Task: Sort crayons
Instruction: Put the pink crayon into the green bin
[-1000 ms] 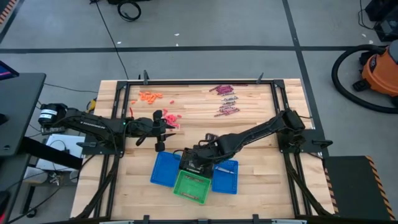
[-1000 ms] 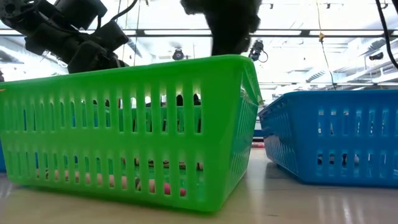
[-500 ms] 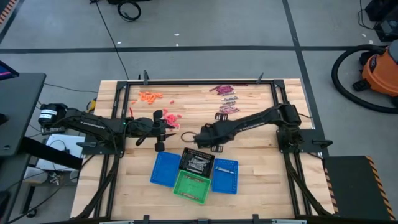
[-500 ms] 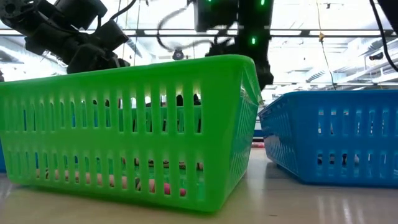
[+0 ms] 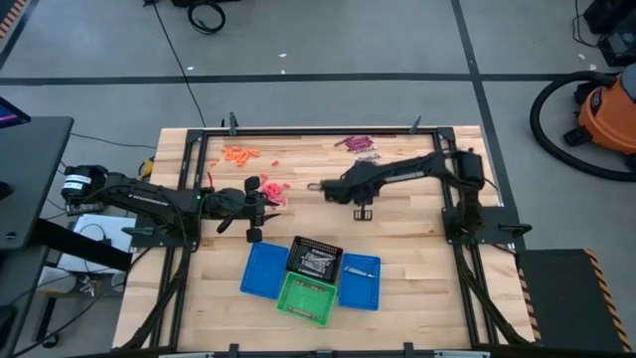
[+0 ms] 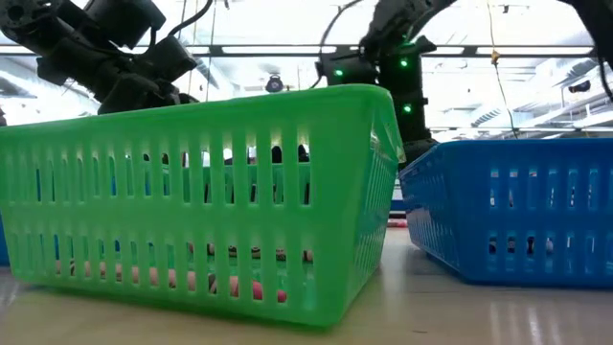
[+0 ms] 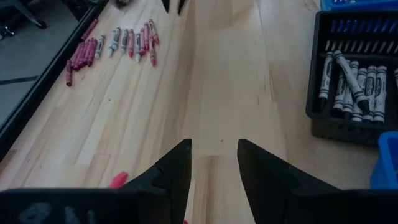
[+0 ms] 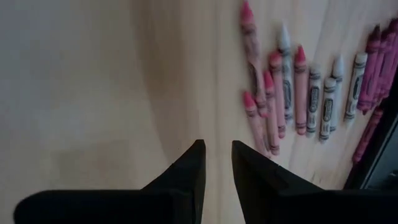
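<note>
Green basket (image 5: 306,297) at table (image 5: 407,239) front edge, blue baskets (image 5: 263,269) (image 5: 360,280) flanking it, black basket (image 5: 314,258) just behind; orange vacuum (image 5: 608,114) on floor far right.

A workshop — orange shop vacuum (image 5: 608,109), taped concrete floor (image 5: 328,55).

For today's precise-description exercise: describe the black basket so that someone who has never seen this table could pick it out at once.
Look at the wooden table from above and find the cluster of four mesh baskets near its front edge. The black basket is the rearmost of them, wedged between the two blue baskets and just behind the green basket. It is the only dark one, and it holds silvery-grey crayons.
</note>
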Controlling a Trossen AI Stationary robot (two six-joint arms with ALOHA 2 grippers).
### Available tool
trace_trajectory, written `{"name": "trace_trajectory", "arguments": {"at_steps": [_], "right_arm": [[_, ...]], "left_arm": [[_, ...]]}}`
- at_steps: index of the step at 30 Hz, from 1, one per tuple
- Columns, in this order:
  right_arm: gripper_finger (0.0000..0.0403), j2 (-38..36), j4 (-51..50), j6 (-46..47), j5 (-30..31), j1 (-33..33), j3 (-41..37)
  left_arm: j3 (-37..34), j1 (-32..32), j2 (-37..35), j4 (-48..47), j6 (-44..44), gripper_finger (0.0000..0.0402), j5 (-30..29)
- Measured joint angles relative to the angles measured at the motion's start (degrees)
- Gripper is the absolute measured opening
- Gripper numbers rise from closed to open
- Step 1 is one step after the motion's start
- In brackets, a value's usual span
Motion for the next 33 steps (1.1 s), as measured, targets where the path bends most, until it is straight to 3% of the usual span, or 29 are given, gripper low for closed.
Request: {"name": "trace_trajectory", "arguments": {"at_steps": [6, 10, 25, 33], "right_arm": [[0.0085, -7.70, 11.30, -16.95, -7.65, -6.03, -10.63], [0.0086, -10.15, 17.77, -25.99, -8.95, -9.15, -16.41], [0.0116, -7.98, 22.36, -27.36, -6.77, -15.18, -18.33], [0.0114, -7.98, 22.81, -28.55, -10.97, -18.07, -18.33]], "left_arm": [[0.00, 0.00, 0.00, 0.15, -0.04, 0.0141, 0.00], [0.00, 0.00, 0.00, 0.21, -0.07, 0.0141, 0.00], [0.00, 0.07, 0.00, 0.52, -0.22, 0.0141, -0.46], [0.00, 0.66, 0.00, 0.25, -0.03, 0.0141, -0.63]]}}
